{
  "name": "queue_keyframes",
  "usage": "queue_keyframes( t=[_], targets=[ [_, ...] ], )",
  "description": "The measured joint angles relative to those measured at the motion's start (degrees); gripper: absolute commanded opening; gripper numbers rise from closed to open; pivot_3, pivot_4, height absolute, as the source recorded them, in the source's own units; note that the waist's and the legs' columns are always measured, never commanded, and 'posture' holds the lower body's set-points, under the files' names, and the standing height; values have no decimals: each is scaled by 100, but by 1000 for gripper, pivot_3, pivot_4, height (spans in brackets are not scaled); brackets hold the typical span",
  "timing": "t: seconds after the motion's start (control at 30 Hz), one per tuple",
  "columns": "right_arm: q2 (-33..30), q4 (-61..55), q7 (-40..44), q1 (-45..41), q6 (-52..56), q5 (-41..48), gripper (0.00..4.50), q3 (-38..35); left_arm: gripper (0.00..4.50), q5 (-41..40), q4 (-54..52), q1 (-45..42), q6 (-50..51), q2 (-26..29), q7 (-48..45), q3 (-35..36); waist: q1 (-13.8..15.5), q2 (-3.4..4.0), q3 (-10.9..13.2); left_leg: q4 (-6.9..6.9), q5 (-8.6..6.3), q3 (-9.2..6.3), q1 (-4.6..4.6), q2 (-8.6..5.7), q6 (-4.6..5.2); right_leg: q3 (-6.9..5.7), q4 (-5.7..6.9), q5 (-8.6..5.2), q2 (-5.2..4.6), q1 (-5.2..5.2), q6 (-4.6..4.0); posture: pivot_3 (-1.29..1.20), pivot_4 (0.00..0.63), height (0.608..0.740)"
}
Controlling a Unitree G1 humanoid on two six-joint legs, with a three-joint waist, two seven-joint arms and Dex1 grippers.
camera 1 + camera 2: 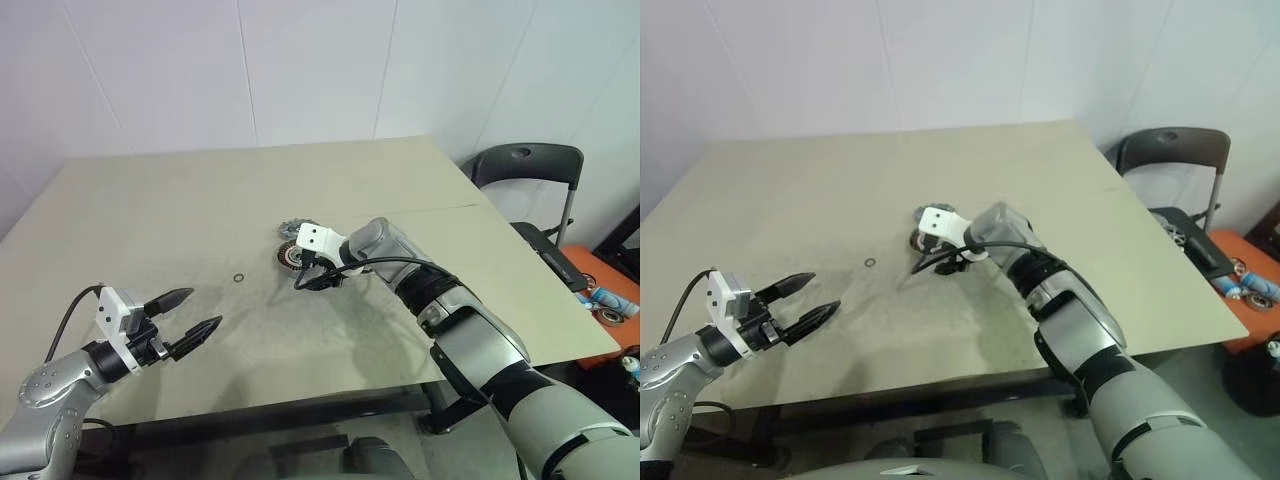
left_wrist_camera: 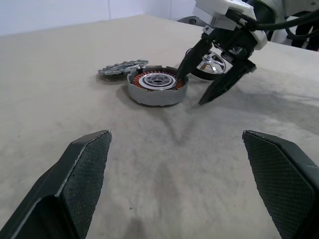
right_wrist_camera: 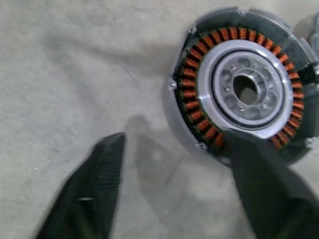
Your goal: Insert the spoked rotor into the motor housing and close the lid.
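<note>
Right gripper point(image 2: 192, 90) hangs tilted down over the table point(image 1: 150, 200), its 2 black fingers spread and gripping nothing; 1 fingertip is over the rim of the 1 motor housing point(image 2: 157, 87), which lies flat with its copper windings facing up. Just behind the housing lies 1 lid point(image 2: 119, 68). 1 spoked rotor point(image 2: 213, 62) shows between the fingers' upper parts; I cannot tell whether it touches them. Left gripper point(image 1: 204, 308) hovers well apart, jaws wide and empty. 1 tiny ring point(image 1: 238, 277) lies between the 2 grippers.
</note>
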Motion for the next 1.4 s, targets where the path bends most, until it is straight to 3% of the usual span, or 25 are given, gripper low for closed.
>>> queue_keyframes(
  t=[0.2,0.23,0.53,0.7,1.0,1.4],
  targets=[
    [182,390,-14,-247,-311,-253,205,18,4500,0,9,-30,-2,1,-5,4,-3,-3,-2,-3,0,-1,2,0,0,-2,0,0,-1,0,0,0,0,740],
    [224,440,20,-258,-370,-258,11,18,4500,0,10,-34,-3,1,-5,3,-12,-3,-3,-3,0,-1,3,0,-1,-2,1,0,-1,0,0,0,0,740],
    [327,465,443,-339,-339,-276,11,-23,4500,1,9,-4,-22,-8,0,3,-10,0,-1,-5,1,-2,-17,0,-3,-4,5,0,-4,-19,-1,0,0,740],
    [199,-600,1203,-87,225,-102,11,9,4500,1,6,16,-24,-12,5,2,8,2,1,-9,1,-6,-37,0,-3,-12,6,0,-7,-40,-1,0,0,740],
    [-705,-3305,2293,1026,1239,314,11,293,4500,1,1,14,-9,-9,9,17,28,1,0,-8,1,-12,-34,-8,-3,-23,-1,0,-17,-32,-1,0,0,740],
    [-940,-3880,2262,1290,1028,528,11,553,4500,1,1,-45,2,-8,9,14,23,1,0,-6,2,-9,-27,-8,-4,-23,2,0,-11,-28,-1,0,0,740]
  ],
)
